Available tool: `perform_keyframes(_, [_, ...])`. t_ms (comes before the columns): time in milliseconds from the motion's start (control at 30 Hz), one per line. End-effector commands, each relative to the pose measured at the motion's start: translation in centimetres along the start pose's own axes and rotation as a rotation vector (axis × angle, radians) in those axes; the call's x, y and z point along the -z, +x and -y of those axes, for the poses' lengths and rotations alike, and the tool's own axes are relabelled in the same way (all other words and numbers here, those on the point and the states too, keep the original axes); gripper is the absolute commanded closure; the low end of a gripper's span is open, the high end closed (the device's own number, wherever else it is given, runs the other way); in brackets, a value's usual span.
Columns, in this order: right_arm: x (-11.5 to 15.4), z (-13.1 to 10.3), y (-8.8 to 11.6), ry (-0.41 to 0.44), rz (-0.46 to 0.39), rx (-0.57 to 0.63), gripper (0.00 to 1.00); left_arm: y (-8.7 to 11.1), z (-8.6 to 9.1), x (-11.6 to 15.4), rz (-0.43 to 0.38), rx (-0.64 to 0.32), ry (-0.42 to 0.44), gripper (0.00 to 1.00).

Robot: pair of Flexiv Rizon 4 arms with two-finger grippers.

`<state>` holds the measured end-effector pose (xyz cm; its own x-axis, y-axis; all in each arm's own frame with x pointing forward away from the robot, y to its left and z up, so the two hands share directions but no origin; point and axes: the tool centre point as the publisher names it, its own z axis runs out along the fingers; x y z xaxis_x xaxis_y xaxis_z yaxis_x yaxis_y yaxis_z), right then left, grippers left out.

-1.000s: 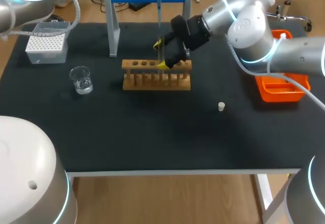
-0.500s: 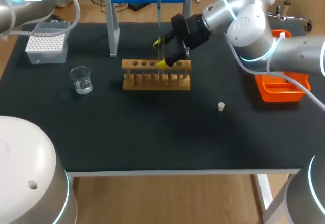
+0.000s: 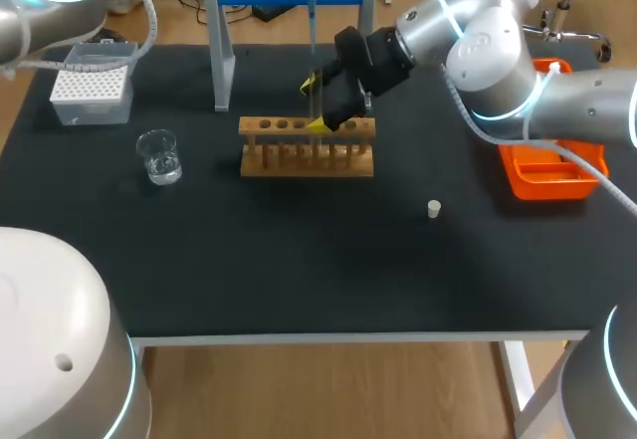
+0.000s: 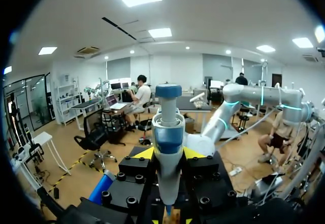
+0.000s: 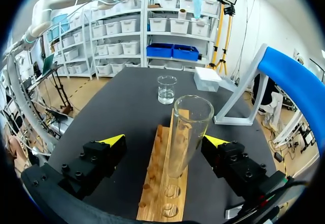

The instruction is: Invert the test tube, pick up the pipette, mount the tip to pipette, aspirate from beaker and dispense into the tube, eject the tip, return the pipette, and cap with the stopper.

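1. The test tube (image 5: 185, 132) stands mouth up in the wooden rack (image 5: 161, 196), in a hole near the middle of its row. It leans slightly and looks empty.
2. The right gripper (image 5: 165, 140) straddles the test tube just above the rack. Its jaws are wide apart, one on each side, and neither touches the glass.
3. The left gripper (image 4: 168, 153) seems to be up above the rack. Its jaws sit close against both sides of the pipette (image 4: 167, 132), so I judge them clamped on its thick body, plunger end up.
4. The beaker (image 3: 159, 155), with clear liquid in it, stands on the surface (image 3: 299, 260) well to the left of the rack. The tip box (image 3: 92, 86) is beyond it, farther from the rack.
5. The stopper (image 3: 434, 209) lies in front of the rack and to its right, well apart from it. An orange tray (image 3: 552, 175) sits farther right again.
6. The test tube is probably light, smooth and brittle thin glass. I would grip it on the upper wall just under the rim, with a gentle squeeze. I would lift it straight out of the rack, since a sideways pull could drag the light wood along or crack the glass.
7. The pipette looks stiff and light but top-heavy. The thick body is the place to hold it, with the shaft kept plumb when pressing onto a tip.
8. The stopper is small and likely to roll or skid, so its sides should be pinched squarely.
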<state>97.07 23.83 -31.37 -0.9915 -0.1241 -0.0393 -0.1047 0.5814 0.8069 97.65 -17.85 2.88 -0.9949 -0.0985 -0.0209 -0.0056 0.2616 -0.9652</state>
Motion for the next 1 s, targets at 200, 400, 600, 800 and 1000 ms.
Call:
perform_keyframes(200, [0.2, 0.0, 0.0, 0.003, -0.003, -0.001, 0.00, -0.2, 0.0, -0.2, -0.014, 0.002, -0.009, 1.00])
perform_keyframes(400, [0.2, 0.0, 0.0, 0.003, -0.003, -0.001, 0.00, -0.4, -0.4, -0.6, -0.023, 0.009, -0.012, 1.00])
perform_keyframes(600, [0.2, 0.0, 0.0, 0.003, -0.003, -0.001, 0.00, -0.5, -0.8, -0.9, -0.024, 0.010, -0.008, 1.00])
perform_keyframes(800, [0.2, 0.0, 0.0, 0.003, -0.003, -0.001, 0.00, -0.8, -1.3, -1.0, -0.014, 0.016, -0.005, 1.00])
perform_keyframes(1000, [0.2, 0.0, 0.0, 0.003, -0.003, -0.001, 0.00, -0.8, -1.5, -0.8, 0.001, 0.025, -0.009, 1.00])
